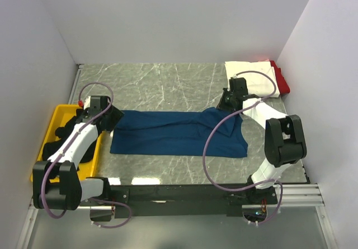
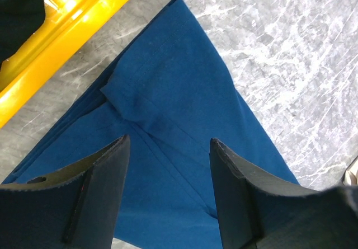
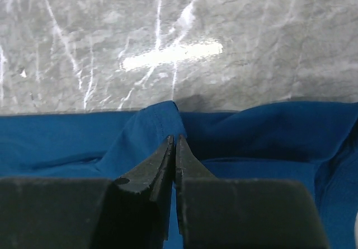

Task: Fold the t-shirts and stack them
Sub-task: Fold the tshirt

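At the near edge of the grey marbled worktop [image 1: 168, 87], we see two arms bolted side by side. The left arm reaches forward along the left side. Just beside it, on the left edge of the worktop, sits a yellow tray [image 1: 56, 114] holding crumpled black t-shirts [image 1: 49, 148].

The left fingers [image 2: 106, 193] are partly open and released, gripping nothing. They hang over the left end of the navy-blue t-shirt [image 1: 173, 134], where a small fold of cloth lies under the gap between them. We cannot tell whether they touch the cloth.

The navy-blue t-shirt lies across the middle of the worktop as a long band running from left to right, folded over itself. Its left end is close to the tray. No chest print shows on the side facing up.

The right arm bends in from the right. The right fingers [image 3: 156, 170] are clenched together on the far right corner of the navy-blue t-shirt. A ridge of blue cloth rises right at their tips, and the cloth around them is bunched up.

In the far right corner, beyond the right fingers, a folded white t-shirt [image 1: 263, 87] rests on a red t-shirt [image 1: 282, 81], which shows along its right side.
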Motion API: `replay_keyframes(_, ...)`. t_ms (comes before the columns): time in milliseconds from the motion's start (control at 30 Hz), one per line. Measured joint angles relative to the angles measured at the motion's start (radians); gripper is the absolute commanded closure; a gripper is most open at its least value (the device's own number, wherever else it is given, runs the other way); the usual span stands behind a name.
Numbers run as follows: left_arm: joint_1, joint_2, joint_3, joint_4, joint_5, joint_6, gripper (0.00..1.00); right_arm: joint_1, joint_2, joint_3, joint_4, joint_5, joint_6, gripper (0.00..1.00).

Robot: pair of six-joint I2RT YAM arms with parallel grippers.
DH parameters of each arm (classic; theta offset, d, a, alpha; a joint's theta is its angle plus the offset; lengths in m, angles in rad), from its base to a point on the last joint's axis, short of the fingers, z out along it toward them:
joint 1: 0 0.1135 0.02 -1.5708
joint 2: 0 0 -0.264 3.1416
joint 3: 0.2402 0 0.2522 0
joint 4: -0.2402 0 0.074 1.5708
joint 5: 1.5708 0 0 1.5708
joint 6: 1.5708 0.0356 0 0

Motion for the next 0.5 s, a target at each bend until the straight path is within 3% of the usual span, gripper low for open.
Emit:
replay_keyframes(300, 0.0, 0.0, -0.009, 0.004, 0.0, 0.0, 0.36, 0.014, -0.038, -0.072, 0.0, -0.03, 0.011, 0.97)
replay_keyframes(500, 0.0, 0.0, -0.015, 0.017, 0.0, -0.001, 0.36, 0.049, -0.194, -0.164, -0.004, -0.055, 0.021, 0.98)
